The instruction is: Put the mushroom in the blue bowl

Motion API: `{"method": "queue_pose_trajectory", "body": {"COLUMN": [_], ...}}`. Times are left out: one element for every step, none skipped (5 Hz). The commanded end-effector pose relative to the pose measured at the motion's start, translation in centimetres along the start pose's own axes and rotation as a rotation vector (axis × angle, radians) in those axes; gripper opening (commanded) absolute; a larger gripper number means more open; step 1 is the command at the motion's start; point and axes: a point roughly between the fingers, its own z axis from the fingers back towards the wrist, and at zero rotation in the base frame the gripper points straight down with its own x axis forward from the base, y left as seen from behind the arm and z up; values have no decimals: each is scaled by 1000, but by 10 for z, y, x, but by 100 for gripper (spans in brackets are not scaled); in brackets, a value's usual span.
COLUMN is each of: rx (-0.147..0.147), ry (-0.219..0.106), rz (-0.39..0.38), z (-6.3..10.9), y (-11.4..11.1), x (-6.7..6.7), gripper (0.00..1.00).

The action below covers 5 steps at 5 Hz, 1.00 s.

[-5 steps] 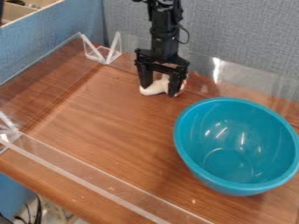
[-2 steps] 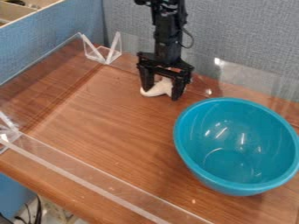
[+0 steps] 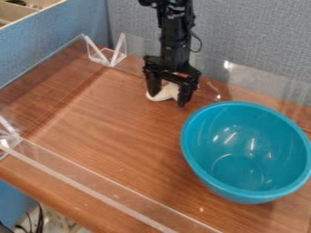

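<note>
We see the mushroom (image 3: 166, 92) lying on the bench (image 3: 115, 109) near its back edge, partly hidden by the arm; its long axis runs roughly across the view, the pale end toward the left; the cap end we cannot make out. The black fingers (image 3: 170, 89) stand open around it; the blue bowl (image 3: 246, 152) sits well apart, to the front right. The bench is brown, streaked wood; behind it we see a grey textured wall (image 3: 243, 32), and a blue panel (image 3: 55, 38) at the left.

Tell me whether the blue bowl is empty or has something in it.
Empty: the blue bowl shows only its smooth inner wall and shiny light spots.
</note>
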Motion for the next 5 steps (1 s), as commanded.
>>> {"method": "queue_pose_trajectory", "body": {"rx": [3, 3, 6, 10, 16], "ry": [-49, -52, -69, -94, -126], "rz": [-18, -26, -38, -48, -84], "z": [19, 27, 43, 54, 68], "y": [1, -3, -10, -11, -21], "x": [11, 7, 3, -1, -6], "gripper": [0, 0, 0, 0, 0]}}
